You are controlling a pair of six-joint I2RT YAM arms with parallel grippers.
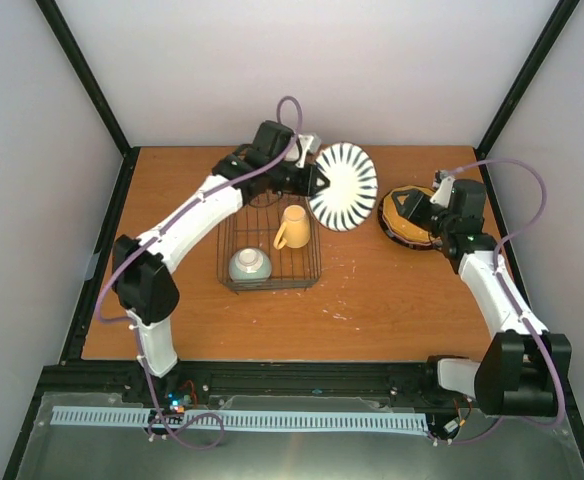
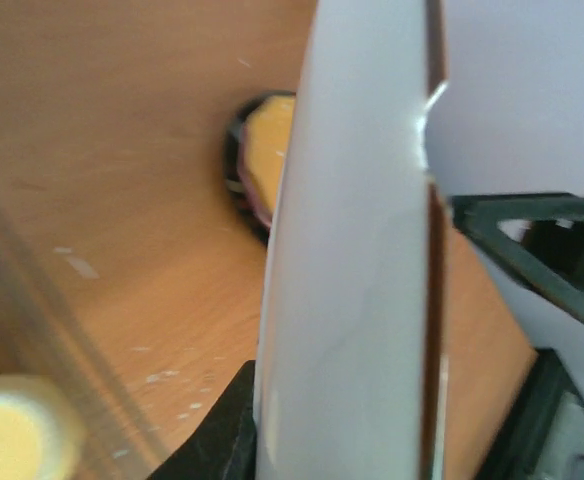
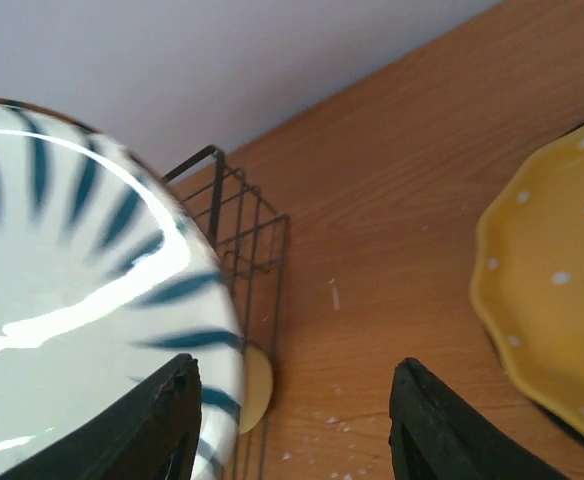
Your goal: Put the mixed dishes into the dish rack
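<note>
Wooden tabletop [image 1: 392, 300], white walls [image 1: 302, 70]: left gripper [image 1: 319, 181] is clamped on the rim of the striped plate [image 1: 344, 187], holding it on edge in the air by the far right corner of the dish rack [image 1: 272, 285] — yellow mug [image 1: 292, 228] and small bowl [image 1: 249, 265] sit inside. Right gripper [image 3: 292, 430] is half open, empty, near the scalloped plate [image 3: 557, 320]. Step looks like racking the striped plate — next it prob. needs lowering upright between divider wires, clear of the mug.

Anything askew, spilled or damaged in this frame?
No damage visible. The striped plate hangs tilted on edge in the left gripper, beside the far right corner of the dish rack, not in it. Small white flecks mark the table; scuffs or crumbs, unclear.
</note>
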